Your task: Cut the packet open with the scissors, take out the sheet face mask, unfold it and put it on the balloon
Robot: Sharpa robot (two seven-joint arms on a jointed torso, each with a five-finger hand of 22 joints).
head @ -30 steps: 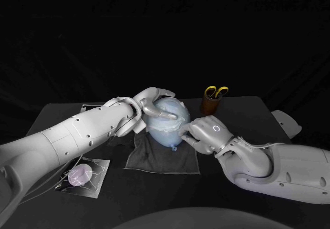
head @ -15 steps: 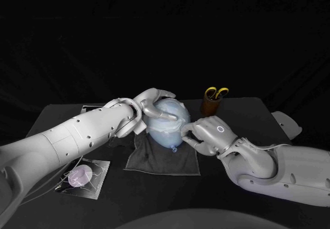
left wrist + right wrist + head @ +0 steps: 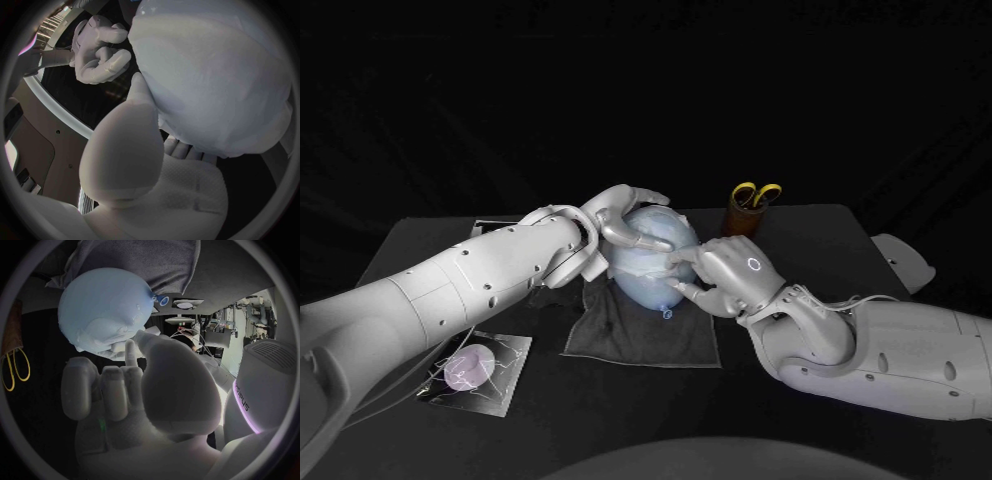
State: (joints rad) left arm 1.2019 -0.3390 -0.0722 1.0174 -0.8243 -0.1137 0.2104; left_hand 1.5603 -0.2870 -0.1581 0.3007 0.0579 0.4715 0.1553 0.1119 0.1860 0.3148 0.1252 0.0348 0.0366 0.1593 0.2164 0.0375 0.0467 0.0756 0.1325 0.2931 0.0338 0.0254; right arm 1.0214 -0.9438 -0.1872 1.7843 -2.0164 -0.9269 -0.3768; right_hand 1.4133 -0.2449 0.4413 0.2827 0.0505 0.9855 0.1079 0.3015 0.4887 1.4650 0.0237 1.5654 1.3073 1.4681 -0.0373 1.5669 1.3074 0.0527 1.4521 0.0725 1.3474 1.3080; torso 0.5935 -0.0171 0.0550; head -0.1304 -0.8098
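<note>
Desk point(image 3: 790, 235), black. Cloth point(image 3: 639, 335), dark, at its middle. Balloon point(image 3: 646, 285) on the cloth, mask point(image 3: 664, 232) draped over it. My left hand point(image 3: 620, 215): fingers wrapped round the balloon's top. My right hand point(image 3: 733, 275): fingers curled, tips on the mask; pinching or not, I cannot tell. Packet point(image 3: 473, 368), front left. Cup point(image 3: 743, 222) holding yellow-handled scissors point(image 3: 754, 190), just behind my right hand.

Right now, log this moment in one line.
mask on balloon | left hand holds balloon | right hand touches mask | scissors in holder
</note>
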